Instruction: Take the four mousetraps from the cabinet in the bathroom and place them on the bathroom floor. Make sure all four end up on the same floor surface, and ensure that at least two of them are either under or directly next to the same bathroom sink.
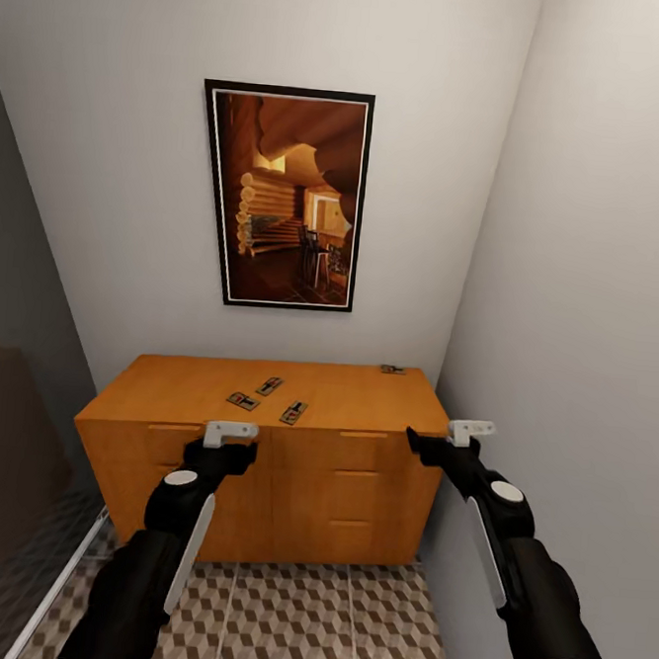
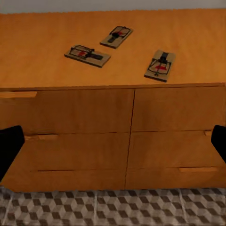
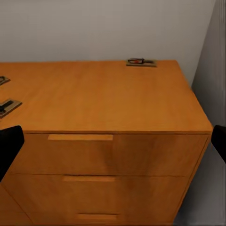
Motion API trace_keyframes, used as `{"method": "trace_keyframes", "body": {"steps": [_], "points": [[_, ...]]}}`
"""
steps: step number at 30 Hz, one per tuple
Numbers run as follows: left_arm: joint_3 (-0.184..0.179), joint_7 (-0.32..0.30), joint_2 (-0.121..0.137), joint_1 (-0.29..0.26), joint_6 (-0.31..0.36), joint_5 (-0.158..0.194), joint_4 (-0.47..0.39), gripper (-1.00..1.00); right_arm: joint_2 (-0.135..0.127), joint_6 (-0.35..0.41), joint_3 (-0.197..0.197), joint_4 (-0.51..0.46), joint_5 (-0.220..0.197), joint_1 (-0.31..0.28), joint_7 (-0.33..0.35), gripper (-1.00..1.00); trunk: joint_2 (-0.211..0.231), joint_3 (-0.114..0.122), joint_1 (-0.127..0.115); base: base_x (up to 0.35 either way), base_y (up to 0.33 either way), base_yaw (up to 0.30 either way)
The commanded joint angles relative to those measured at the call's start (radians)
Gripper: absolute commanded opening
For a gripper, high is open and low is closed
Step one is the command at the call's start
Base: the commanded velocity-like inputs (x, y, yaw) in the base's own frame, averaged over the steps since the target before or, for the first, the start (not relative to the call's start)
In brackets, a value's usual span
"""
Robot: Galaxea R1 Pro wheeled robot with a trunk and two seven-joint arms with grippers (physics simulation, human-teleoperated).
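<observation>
Three mousetraps [image 1: 267, 396] lay clustered on the cabinet [image 1: 258, 482] top, beyond the left gripper [image 1: 230, 439]; a fourth mousetrap [image 1: 393, 369] sat at the back right corner, beyond the right gripper [image 1: 438, 439]; both arms reached forward level with the cabinet's front edge, jaws spread wide, grasping nothing; cube-patterned bathroom floor [image 1: 287, 619] lay below, a framed picture [image 1: 285, 197] above.

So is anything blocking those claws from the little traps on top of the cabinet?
Nothing visible. Three traps lie in the open on the cabinet top, a fourth near the back right corner. Both claws, left and right, hang in front of it.
</observation>
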Motion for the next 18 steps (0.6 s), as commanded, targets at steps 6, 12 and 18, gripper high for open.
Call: {"method": "trace_keyframes", "body": {"steps": [6,12,18], "points": [[-0.010,0.017,0.000,-0.083,0.068,-0.100,0.127,1.00,0.005,0.110,0.066,0.043,-0.010,-0.060,-0.069,1.00,-0.002,-0.002,0.001,0.000,0.000,0.000],[-0.009,0.022,0.000,-0.159,0.079,-0.109,0.319,1.00,0.006,0.158,0.133,0.182,-0.011,-0.145,-0.127,1.00,-0.002,-0.002,0.001,0.000,0.000,0.000],[-0.008,0.023,0.000,-0.180,0.074,-0.020,0.380,1.00,0.007,0.163,0.151,0.283,-0.008,-0.190,-0.136,1.00,-0.002,-0.002,0.001,0.000,0.000,0.000]]}}
